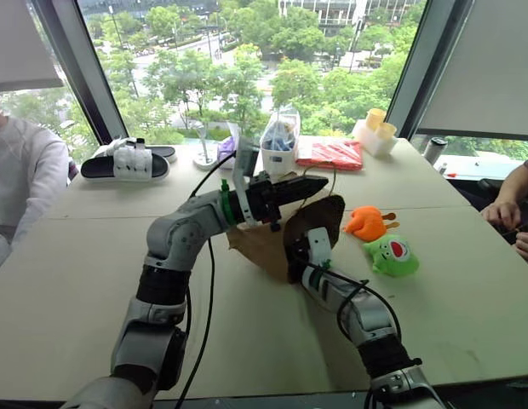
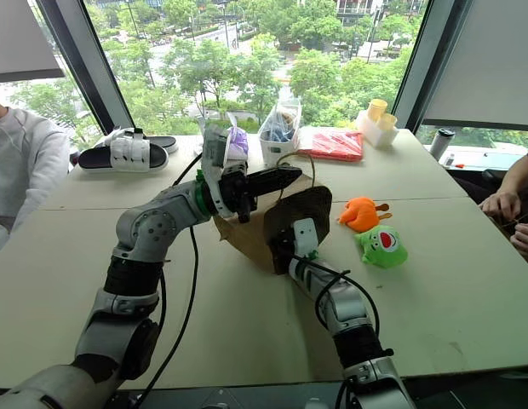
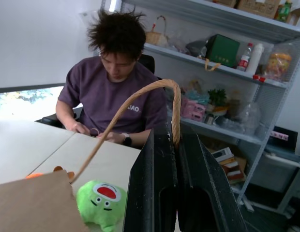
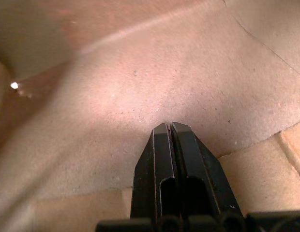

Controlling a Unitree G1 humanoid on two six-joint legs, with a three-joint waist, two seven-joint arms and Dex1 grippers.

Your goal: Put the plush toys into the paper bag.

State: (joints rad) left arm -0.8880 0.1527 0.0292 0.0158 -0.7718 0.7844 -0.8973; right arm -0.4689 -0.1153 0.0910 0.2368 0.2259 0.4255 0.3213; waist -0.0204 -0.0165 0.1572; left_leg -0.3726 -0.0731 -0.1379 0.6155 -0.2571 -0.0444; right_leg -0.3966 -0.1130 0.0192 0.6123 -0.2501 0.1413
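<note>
Right gripper point(image 1: 300, 256) nearest, pushed into the mouth of the bag point(image 1: 260, 245); its wrist view has the two fingers pressed together with brown paper all round, nothing between them; looks like it's there to spread the bag open. Just beyond, the left gripper point(image 1: 319, 183) is pinched tight on a cord handle point(image 3: 172, 104), holding that side of the bag up off the table point(image 1: 94, 256); the bag lies on its side in the middle, mouth facing right. And that's the line that matters: both toys sit on the table to the right of the mouth, close by but outside; green toy point(image 1: 391, 255) nearer, orange toy point(image 1: 366, 223) just behind it; the right arm is the handier one for either. Farther right, a person point(image 3: 116, 92) at the table's edge; shirt lettering reads "JAO", partly hidden by the handle.
</note>
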